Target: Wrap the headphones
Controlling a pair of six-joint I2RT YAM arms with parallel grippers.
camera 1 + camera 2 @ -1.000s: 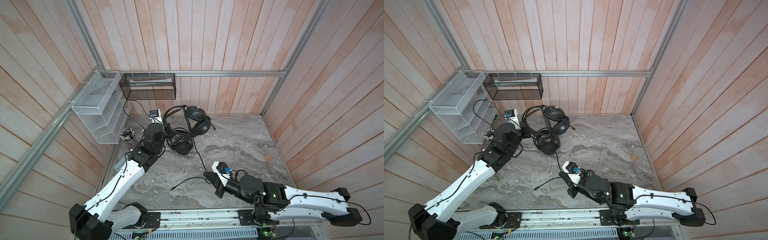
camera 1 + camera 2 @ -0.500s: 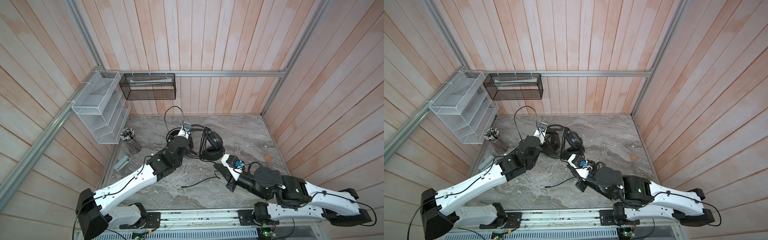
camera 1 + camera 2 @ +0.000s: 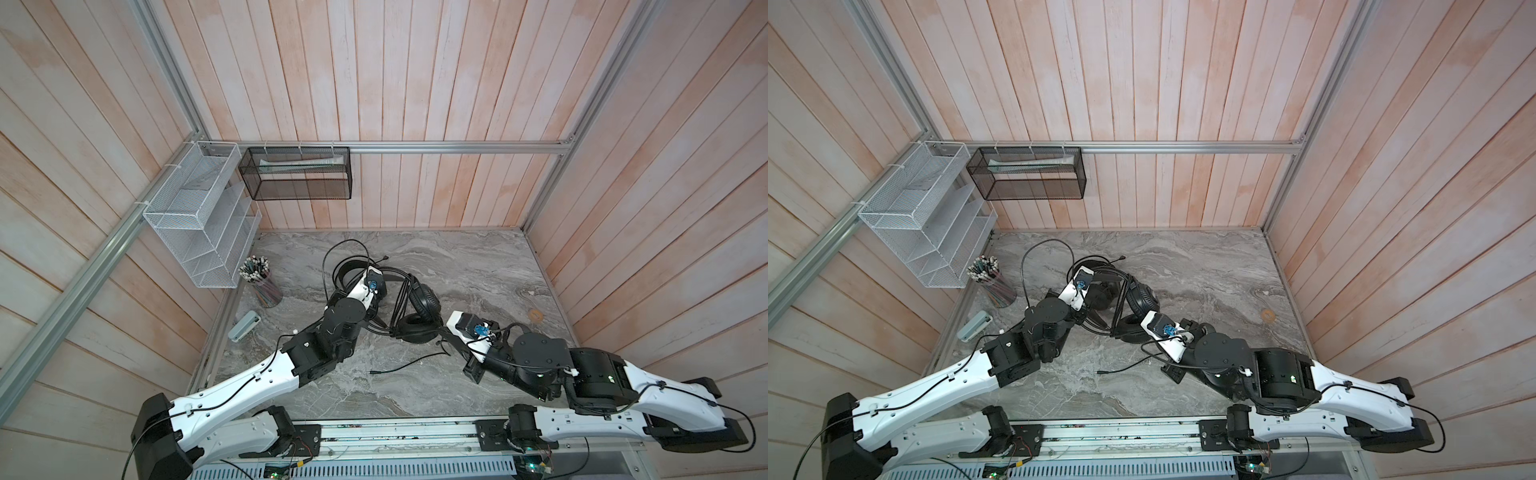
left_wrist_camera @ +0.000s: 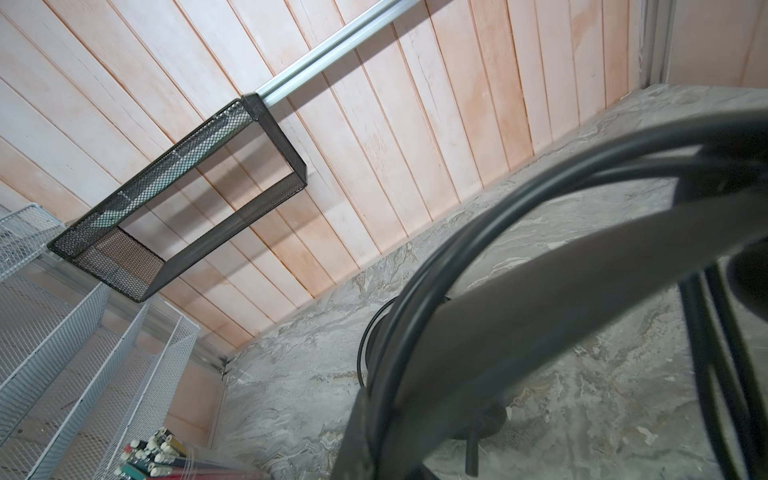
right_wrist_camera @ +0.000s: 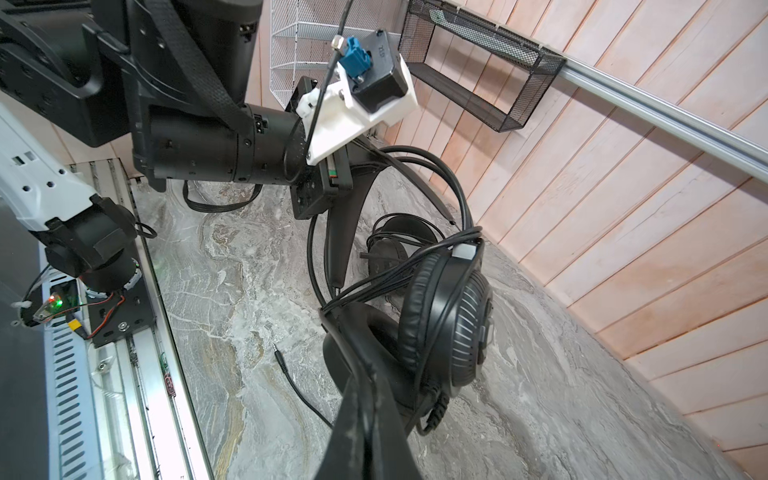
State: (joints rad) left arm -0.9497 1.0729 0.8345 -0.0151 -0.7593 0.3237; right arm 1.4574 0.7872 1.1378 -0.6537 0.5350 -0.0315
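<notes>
Left tool amid headphones; pencils nearby

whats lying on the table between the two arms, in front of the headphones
A loose black cable end with its jack plug lies on otherwise bare marble, seen in both top views and the right wrist view.

Two robot arms: the left arm and right arm have white shells, black joints and thin black cables clipped along them. Each wrist carries a white camera mount with a blue plug. The left gripper and right gripper have slim black fingers.
</notes>
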